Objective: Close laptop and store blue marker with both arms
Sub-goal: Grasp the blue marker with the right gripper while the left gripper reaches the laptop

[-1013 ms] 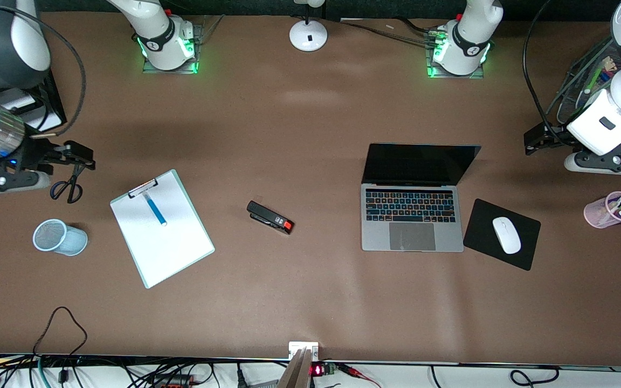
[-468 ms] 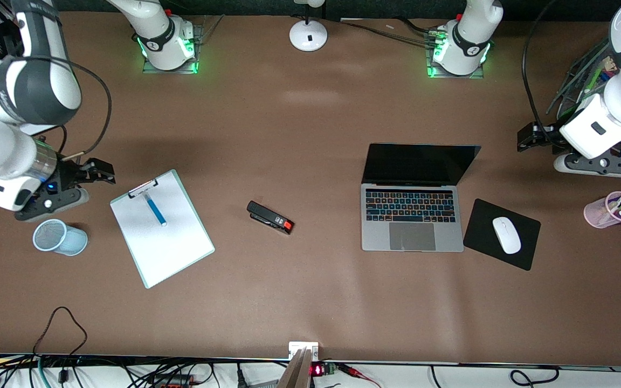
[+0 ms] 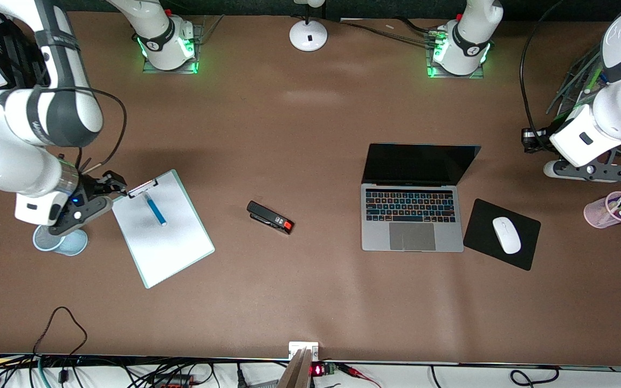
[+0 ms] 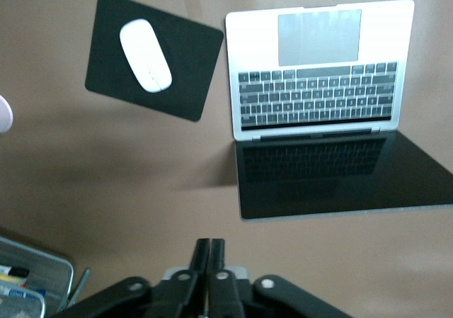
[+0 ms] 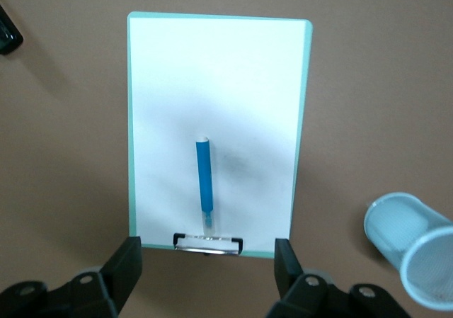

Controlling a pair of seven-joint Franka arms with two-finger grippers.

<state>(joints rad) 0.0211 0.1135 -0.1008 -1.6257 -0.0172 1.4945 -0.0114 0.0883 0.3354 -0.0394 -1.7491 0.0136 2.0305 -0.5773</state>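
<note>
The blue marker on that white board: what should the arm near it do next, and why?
Probably lower the right gripper, open, straight down over the blue marker, then close. The marker lies loose on the clipboard, and the gripper hangs above its clip end, not yet touching. The left gripper, shut, waits near the open laptop.

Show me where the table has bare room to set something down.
Widest bare stretch: between the stapler and the laptop, and nearer the camera than both. Crowded: around the clipboard with the blue marker and mesh cup; also laptop to mouse pad.
</note>
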